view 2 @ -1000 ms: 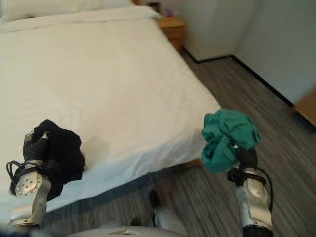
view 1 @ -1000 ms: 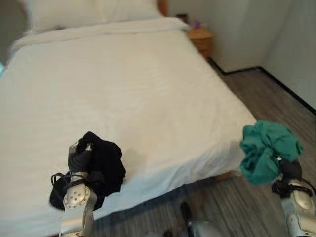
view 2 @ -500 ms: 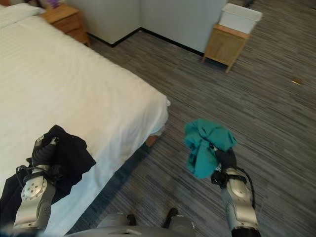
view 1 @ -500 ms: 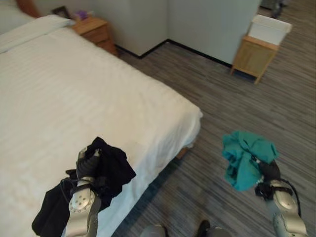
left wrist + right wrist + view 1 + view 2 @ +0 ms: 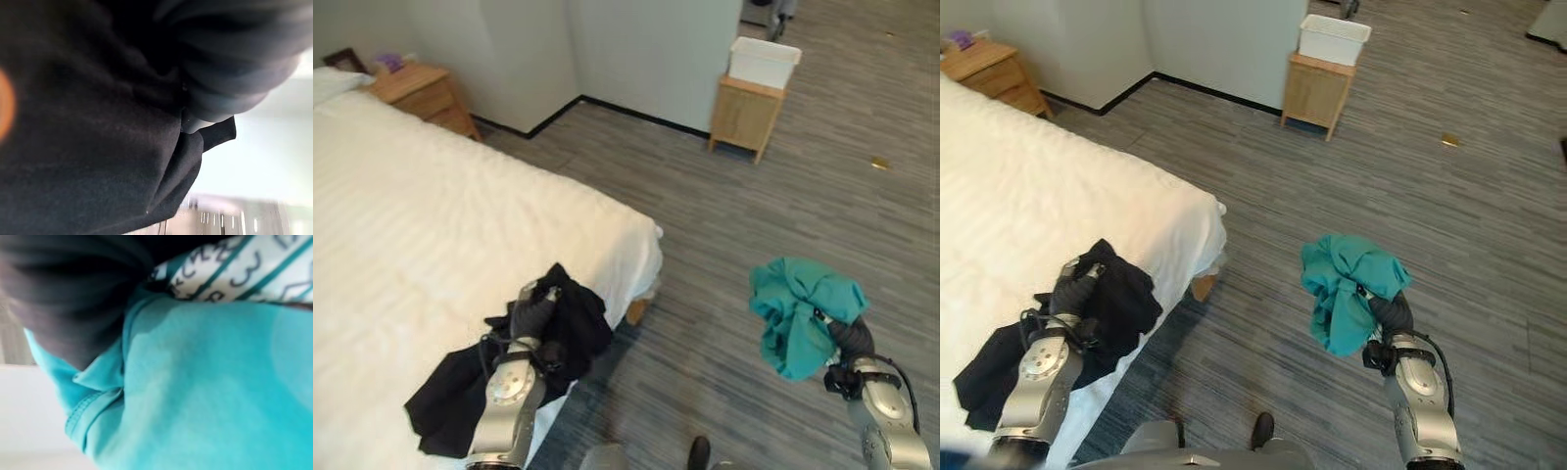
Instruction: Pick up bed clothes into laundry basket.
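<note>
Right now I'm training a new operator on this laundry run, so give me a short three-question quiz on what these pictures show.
1. True or false: the right hand holds a teal garment up over the floor.
2. Which hand grips the black garment? A) left hand B) right hand C) neither
3. Fill in: the white bin stands on a small wooden ____ by the wall.

Key
1. True. The teal cloth is bunched on the right hand, above the grey striped floor, clear of the bed.
2. A. The left hand is wrapped in the black cloth at the bed's edge.
3. Cabinet.
</note>
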Tool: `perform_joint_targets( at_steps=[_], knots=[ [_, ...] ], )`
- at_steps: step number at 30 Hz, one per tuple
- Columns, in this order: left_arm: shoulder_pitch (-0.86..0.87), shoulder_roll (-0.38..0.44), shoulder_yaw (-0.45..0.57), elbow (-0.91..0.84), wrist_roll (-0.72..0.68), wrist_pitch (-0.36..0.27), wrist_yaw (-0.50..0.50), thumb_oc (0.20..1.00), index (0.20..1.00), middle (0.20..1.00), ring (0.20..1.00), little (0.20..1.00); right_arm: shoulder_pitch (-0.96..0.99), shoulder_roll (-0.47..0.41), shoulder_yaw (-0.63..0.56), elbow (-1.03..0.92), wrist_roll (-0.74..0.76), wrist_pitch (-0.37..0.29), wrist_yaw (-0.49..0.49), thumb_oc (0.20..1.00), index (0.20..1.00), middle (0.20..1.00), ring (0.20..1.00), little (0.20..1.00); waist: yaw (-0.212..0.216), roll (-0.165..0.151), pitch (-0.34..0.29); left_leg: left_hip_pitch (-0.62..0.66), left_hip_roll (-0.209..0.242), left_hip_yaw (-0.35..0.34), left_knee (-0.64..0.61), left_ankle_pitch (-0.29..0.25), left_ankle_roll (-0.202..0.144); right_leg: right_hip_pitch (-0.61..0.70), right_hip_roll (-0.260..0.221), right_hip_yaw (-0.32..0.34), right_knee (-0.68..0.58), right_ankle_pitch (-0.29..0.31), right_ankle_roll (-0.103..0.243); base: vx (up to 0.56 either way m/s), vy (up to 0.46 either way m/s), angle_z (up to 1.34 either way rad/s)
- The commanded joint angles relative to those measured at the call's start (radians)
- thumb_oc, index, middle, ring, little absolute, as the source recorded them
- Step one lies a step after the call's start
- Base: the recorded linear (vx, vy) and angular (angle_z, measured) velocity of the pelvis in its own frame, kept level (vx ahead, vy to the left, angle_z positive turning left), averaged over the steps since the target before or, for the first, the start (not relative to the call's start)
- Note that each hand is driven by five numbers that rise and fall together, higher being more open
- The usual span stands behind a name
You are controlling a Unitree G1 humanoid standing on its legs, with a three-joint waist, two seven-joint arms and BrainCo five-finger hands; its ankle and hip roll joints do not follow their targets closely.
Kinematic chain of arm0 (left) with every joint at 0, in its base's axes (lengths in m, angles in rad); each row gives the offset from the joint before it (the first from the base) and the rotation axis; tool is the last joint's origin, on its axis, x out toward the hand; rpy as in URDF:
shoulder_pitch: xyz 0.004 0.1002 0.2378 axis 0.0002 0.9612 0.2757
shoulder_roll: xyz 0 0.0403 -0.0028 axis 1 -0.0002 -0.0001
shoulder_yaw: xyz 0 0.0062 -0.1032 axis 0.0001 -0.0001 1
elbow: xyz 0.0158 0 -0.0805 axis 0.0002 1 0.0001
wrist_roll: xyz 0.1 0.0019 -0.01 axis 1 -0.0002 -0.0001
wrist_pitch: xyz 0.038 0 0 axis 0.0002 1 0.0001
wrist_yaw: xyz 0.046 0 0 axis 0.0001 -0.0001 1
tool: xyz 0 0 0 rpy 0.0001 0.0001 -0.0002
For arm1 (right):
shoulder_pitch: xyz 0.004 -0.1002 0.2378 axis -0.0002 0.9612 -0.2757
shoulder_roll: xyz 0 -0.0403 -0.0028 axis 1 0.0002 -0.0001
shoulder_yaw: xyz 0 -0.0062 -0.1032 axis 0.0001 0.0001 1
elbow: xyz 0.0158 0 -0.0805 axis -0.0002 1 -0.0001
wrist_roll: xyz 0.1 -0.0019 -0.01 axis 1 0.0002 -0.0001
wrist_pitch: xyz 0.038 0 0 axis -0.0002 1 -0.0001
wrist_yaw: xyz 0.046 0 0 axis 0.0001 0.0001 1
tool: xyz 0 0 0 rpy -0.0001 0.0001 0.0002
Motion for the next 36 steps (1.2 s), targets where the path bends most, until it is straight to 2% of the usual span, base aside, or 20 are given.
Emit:
perform_joint_targets(
  at_steps=[1,3,8,16,22,25,27,28,29,30,32,34,35,36],
  knots=[
    [-0.068,0.044,0.030,-0.023,-0.024,-0.063,-0.019,0.200,0.200,0.200,0.200,0.200,-0.028,-0.050,-0.042,-0.019,-0.025,-0.067,-0.001,0.200,0.200,0.200,0.200,0.200,0.006,0.013,-0.044,0.023,-0.046,0.006,-0.102,0.121,0.009,0.008,0.002,0.068,0.036,-0.008,0.063,0.09,0.062,-0.49],
    [-0.070,0.057,0.038,-0.039,-0.011,-0.064,-0.020,0.200,0.200,0.200,0.200,0.200,-0.017,-0.031,-0.036,0.003,-0.018,-0.062,0.008,0.200,0.200,0.200,0.200,0.200,-0.007,0.018,-0.073,0.070,-0.047,0.008,-0.169,0.129,0.022,0.011,0.011,0.085,0.025,-0.007,0.060,0.12,0.073,-0.67],
    [-0.032,0.070,0.059,-0.043,-0.006,-0.063,-0.013,0.200,0.200,0.200,0.200,0.200,-0.016,-0.020,0.015,0.002,-0.029,-0.042,0.040,0.200,0.200,0.200,0.200,0.200,0.008,0.020,-0.086,0.107,-0.062,0.003,-0.208,0.134,0.039,0.019,0.008,0.097,0.027,-0.011,0.062,0.07,0.077,-0.09],
    [0.023,0.060,0.082,-0.027,-0.025,-0.053,-0.012,0.200,0.200,0.200,0.200,0.200,-0.038,-0.010,0.035,-0.015,-0.022,-0.035,0.045,0.200,0.200,0.200,0.200,0.200,0.025,0.016,-0.094,0.125,-0.069,0.001,-0.218,0.125,0.052,0.024,0.002,0.107,0.027,-0.012,0.069,0.04,0.043,0.03],
    [0.033,0.067,0.140,-0.018,-0.003,-0.060,0.025,0.200,0.200,0.200,0.200,0.200,-0.040,-0.016,0.034,0.008,-0.033,-0.031,0.037,0.200,0.200,0.200,0.200,0.200,0.029,0.013,-0.091,0.127,-0.070,0.018,-0.213,0.120,0.060,0.008,-0.003,0.127,0.042,-0.004,0.073,-0.01,0.038,-0.10],
    [0.035,0.064,0.190,-0.007,-0.002,-0.071,0.063,0.200,0.200,0.200,0.200,0.200,-0.040,-0.010,0.024,0.007,-0.041,-0.034,0.034,0.200,0.200,0.200,0.200,0.200,0.029,0.016,-0.084,0.141,-0.073,0.021,-0.214,0.098,0.069,-0.008,-0.011,0.133,0.086,-0.016,0.081,0.03,0.032,-0.07],
    [0.026,0.072,0.219,0.001,-0.008,-0.080,0.082,0.200,0.200,0.200,0.200,0.200,-0.068,-0.007,0.028,0.017,-0.044,-0.039,0.029,0.200,0.200,0.200,0.200,0.200,0.040,0.027,-0.068,0.141,-0.063,0.042,-0.214,0.093,0.079,-0.074,-0.015,0.123,0.198,-0.019,0.103,-0.04,0.046,-0.21],
    [0.018,0.080,0.229,0.011,-0.012,-0.087,0.089,0.200,0.200,0.200,0.200,0.200,-0.084,-0.005,0.036,0.021,-0.045,-0.042,0.027,0.200,0.200,0.200,0.200,0.200,0.041,0.031,-0.055,0.141,-0.062,0.053,-0.214,0.092,0.083,-0.130,-0.024,0.118,0.285,0.007,0.124,-0.04,0.056,-0.59],
    [0.011,0.086,0.237,0.020,-0.013,-0.090,0.095,0.200,0.200,0.200,0.200,0.200,-0.090,-0.002,0.037,0.025,-0.043,-0.044,0.027,0.200,0.200,0.200,0.200,0.200,0.034,0.036,-0.040,0.150,-0.061,0.061,-0.215,0.088,0.084,-0.166,-0.045,0.107,0.343,0.062,0.156,0.01,0.056,-0.63],
    [0.008,0.091,0.241,0.025,-0.012,-0.092,0.099,0.200,0.200,0.200,0.200,0.200,-0.095,0.001,0.043,0.021,-0.047,-0.042,0.026,0.200,0.200,0.200,0.200,0.200,0.029,0.040,-0.031,0.165,-0.058,0.075,-0.224,0.084,0.083,-0.203,-0.069,0.087,0.364,0.090,0.165,0.08,0.035,-0.38],
    [0.006,0.092,0.242,0.027,-0.015,-0.094,0.100,0.200,0.200,0.200,0.200,0.200,-0.092,0.006,0.048,0.008,-0.050,-0.036,0.031,0.200,0.200,0.200,0.200,0.200,0.016,0.048,-0.023,0.192,-0.047,0.084,-0.239,0.076,0.079,-0.245,-0.085,0.059,0.353,0.107,0.150,0.15,-0.030,-0.27],
    [-0.001,0.089,0.231,0.022,-0.022,-0.091,0.090,0.200,0.200,0.200,0.200,0.200,-0.083,0.012,0.044,0.011,-0.046,-0.035,0.031,0.200,0.200,0.200,0.200,0.200,0.004,0.053,-0.018,0.215,-0.029,0.090,-0.247,0.062,0.062,-0.270,-0.114,0.021,0.272,0.106,0.141,0.28,-0.151,-0.22],
    [-0.008,0.090,0.216,0.017,-0.014,-0.088,0.078,0.200,0.200,0.200,0.200,0.200,-0.070,0.012,0.037,0.012,-0.049,-0.036,0.030,0.200,0.200,0.200,0.200,0.200,-0.011,0.050,-0.020,0.235,-0.016,0.086,-0.249,0.040,0.045,-0.281,-0.125,0.006,0.189,0.112,0.142,0.29,-0.153,0.05],
    [-0.008,0.090,0.216,0.017,-0.013,-0.087,0.078,0.200,0.200,0.200,0.200,0.200,-0.069,0.012,0.037,0.011,-0.049,-0.035,0.030,0.200,0.200,0.200,0.200,0.200,-0.012,0.052,-0.020,0.236,-0.013,0.084,-0.249,0.038,0.044,-0.276,-0.122,0.003,0.183,0.114,0.141,0.35,-0.186,0.06]
  ],
)
